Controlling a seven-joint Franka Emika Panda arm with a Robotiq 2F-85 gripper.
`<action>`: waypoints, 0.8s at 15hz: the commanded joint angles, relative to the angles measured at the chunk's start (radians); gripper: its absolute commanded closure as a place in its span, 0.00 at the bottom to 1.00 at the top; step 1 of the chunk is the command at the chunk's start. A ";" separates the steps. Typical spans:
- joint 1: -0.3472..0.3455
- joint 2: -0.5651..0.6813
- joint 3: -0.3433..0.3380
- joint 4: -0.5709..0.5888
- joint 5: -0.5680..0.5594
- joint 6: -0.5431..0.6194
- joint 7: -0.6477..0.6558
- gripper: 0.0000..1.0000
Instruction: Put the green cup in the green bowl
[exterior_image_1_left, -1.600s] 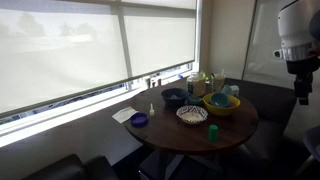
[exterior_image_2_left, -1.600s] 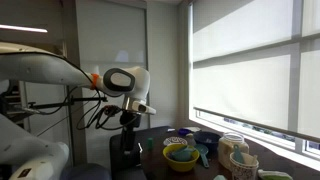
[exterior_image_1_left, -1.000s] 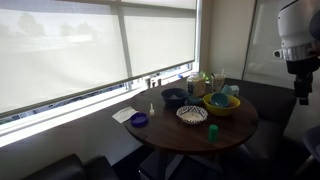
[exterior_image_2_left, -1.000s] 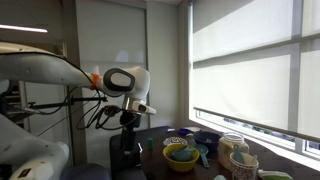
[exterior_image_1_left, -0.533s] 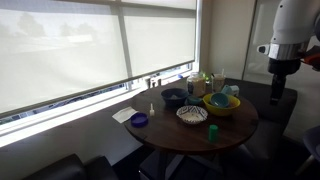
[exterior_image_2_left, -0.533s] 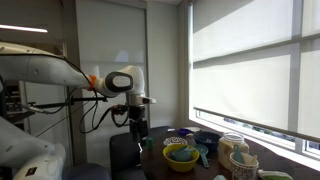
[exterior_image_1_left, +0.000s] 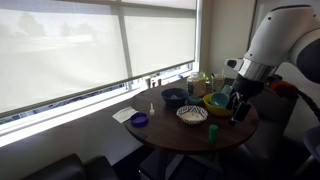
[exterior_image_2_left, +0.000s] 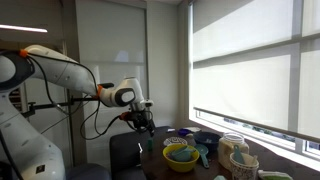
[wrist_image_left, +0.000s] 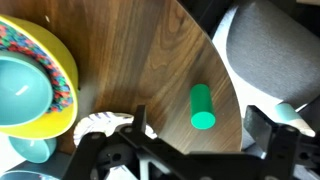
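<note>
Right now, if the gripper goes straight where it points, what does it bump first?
The gripper would probably meet the green cup, straight ahead in the wrist view; otherwise the wooden table.

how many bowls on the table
At least 4: the yellow bowl beside the gripper, the white patterned bowl next to it, the dark bowl nearer the window, the teal bowl inside the yellow one; others may hide.

Three cams on a round table (exterior_image_1_left: 175, 133).
Ext. views look in from afar, opp. sides, window (exterior_image_1_left: 80, 50) alongside; wrist cam sits close, aimed straight down. All share the yellow bowl (exterior_image_1_left: 221, 106) (exterior_image_2_left: 181, 160) (wrist_image_left: 66, 62).
</note>
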 joint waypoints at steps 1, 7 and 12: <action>0.074 0.177 -0.086 0.062 0.178 0.120 -0.202 0.00; 0.081 0.291 -0.099 0.138 0.396 0.042 -0.442 0.41; 0.026 0.307 -0.062 0.164 0.299 0.011 -0.344 0.77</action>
